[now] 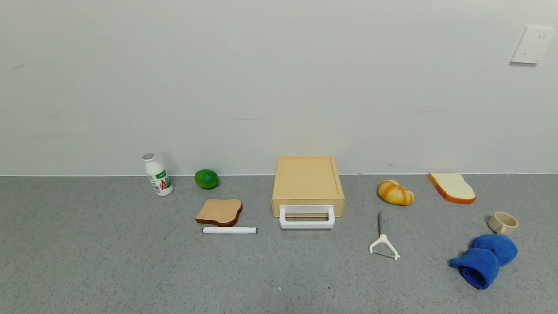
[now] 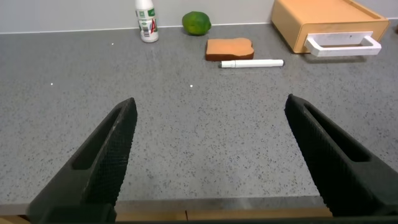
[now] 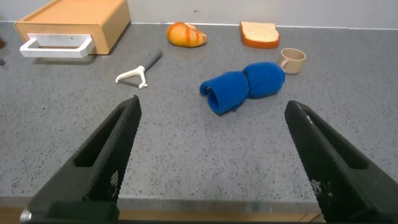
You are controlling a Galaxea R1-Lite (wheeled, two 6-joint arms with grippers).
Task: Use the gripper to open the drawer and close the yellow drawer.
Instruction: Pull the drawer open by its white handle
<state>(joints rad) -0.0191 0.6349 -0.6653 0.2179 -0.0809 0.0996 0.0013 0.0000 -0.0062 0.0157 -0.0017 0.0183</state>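
The pale yellow-tan drawer (image 1: pixel 307 181) stands against the back wall in the middle of the grey counter, its tray pushed in and its white loop handle (image 1: pixel 307 217) facing me. It also shows in the left wrist view (image 2: pixel 329 22) and the right wrist view (image 3: pixel 74 25). My left gripper (image 2: pixel 211 106) is open and empty, held over the counter's front edge, far from the drawer. My right gripper (image 3: pixel 214 107) is open and empty, also at the front edge. Neither arm shows in the head view.
Left of the drawer are a white bottle (image 1: pixel 157 175), a green lime (image 1: pixel 206 179), a toast slice (image 1: pixel 219 212) and a white marker (image 1: pixel 229 230). Right of it are a croissant (image 1: pixel 395 192), a bread slice (image 1: pixel 452 187), a peeler (image 1: pixel 383 242), a beige cup (image 1: pixel 502 223) and a blue cloth (image 1: pixel 484 259).
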